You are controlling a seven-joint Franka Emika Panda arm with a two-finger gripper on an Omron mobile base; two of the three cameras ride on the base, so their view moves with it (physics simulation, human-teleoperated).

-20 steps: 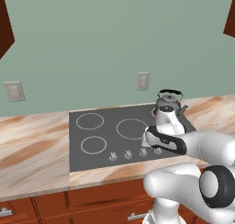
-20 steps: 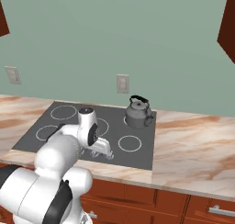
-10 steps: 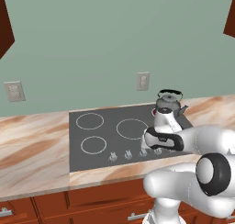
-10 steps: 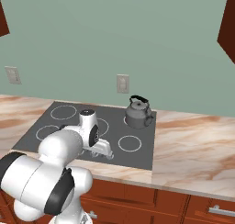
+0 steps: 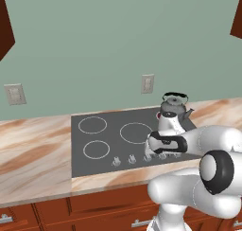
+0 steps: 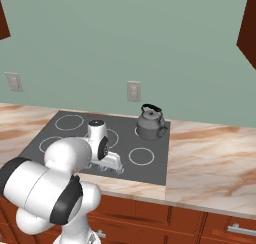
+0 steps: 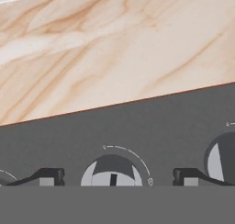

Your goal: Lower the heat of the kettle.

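The squat grey kettle [image 5: 174,107] [image 6: 150,124] with its black arched handle stands on the back right burner of the dark cooktop [image 5: 108,139] [image 6: 60,138]. My gripper [image 5: 154,154] [image 6: 114,165] [image 7: 114,177] hangs low over the row of knobs at the cooktop's front edge, in front of the kettle and apart from it. In the hand view it is open, one dark fingertip [image 7: 46,176] on each side of a round grey knob [image 7: 112,171], with a gap on both sides. A second knob [image 7: 220,161] sits just to its right.
Marble counter [image 5: 33,159] [image 6: 215,158] runs on both sides of the cooktop, with wooden cabinets below. More knobs [image 5: 116,162] lie to the left of the gripper. White outlets [image 5: 148,83] [image 6: 133,91] are on the green wall.
The arm's elbow has shifted slightly up and inward. The gripper stays low over the knob row, and the kettle has not moved.
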